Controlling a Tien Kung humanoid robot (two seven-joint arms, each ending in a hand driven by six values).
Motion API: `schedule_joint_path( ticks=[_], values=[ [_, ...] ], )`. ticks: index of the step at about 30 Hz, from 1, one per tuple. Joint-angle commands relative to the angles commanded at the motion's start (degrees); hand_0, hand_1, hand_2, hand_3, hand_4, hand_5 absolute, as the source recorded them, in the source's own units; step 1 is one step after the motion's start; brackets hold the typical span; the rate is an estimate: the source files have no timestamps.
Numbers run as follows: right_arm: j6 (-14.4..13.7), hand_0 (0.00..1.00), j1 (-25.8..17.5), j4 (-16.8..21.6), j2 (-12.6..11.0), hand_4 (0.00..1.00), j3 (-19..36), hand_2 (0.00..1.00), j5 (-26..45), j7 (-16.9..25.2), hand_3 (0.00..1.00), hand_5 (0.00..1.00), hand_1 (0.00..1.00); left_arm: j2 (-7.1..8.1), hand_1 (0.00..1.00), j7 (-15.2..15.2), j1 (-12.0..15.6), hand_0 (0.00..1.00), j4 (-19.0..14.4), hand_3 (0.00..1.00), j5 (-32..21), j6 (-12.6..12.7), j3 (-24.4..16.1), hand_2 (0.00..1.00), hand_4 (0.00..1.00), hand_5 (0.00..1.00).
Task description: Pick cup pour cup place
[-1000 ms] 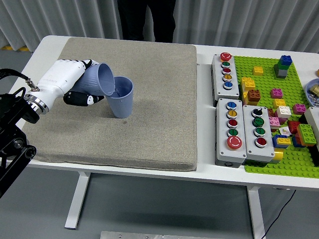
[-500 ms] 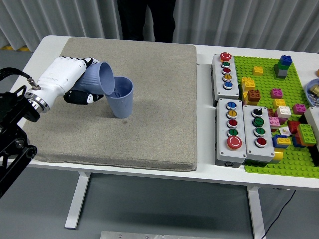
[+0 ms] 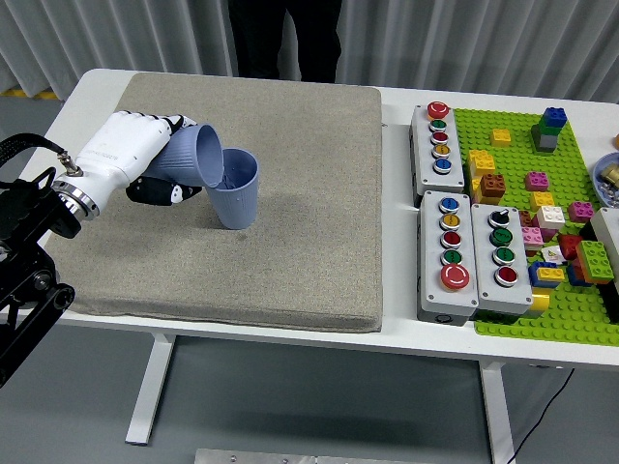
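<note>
cups are being shown on the left part of a grey mat [image 3: 290,242], which is being supported by the white table [image 3: 406,333]; the table's right end is being cut off by the frame. at the top edge a person [image 3: 285,39] in dark clothing is being seen only from the waist down, with no hands in view. a green baseplate [image 3: 527,309] with coloured bricks is being cropped at the right edge, and what is lying past it cannot be made out. three grey button boxes [image 3: 450,256] are being kept between mat and baseplate. the left hand [image 3: 131,155], white-shelled with dark fingers, is being wrapped around a tilted blue cup [image 3: 193,157]; its fingertips are being hidden under the cup, so only the knuckles and a thumb tip are being seen. the tilted cup's mouth is being turned to the right and held over the rim of an upright blue cup [image 3: 237,193], which is being stood on the mat just beside it. the rims are being seen as touching or nearly so, which of the two cannot be told. whether anything is being poured cannot be made out, the inside of both cups being in shade. the black left arm [image 3: 24,251] is being cut off at the left edge.
</note>
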Motion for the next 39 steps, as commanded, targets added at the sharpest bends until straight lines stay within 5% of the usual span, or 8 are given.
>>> schedule_joint_path(
  ticks=[39],
  values=[
    [-0.09, 0.680, 0.36, 0.00, -0.15, 0.439, -0.09, 0.682, 0.34, 0.11, 0.642, 0.176, 0.673, 1.06, 0.538, 1.74, -2.97, 0.520, -0.46, 0.524, 0.00, -0.93, 2.35, 0.552, 0.660, 0.239]
  ],
)
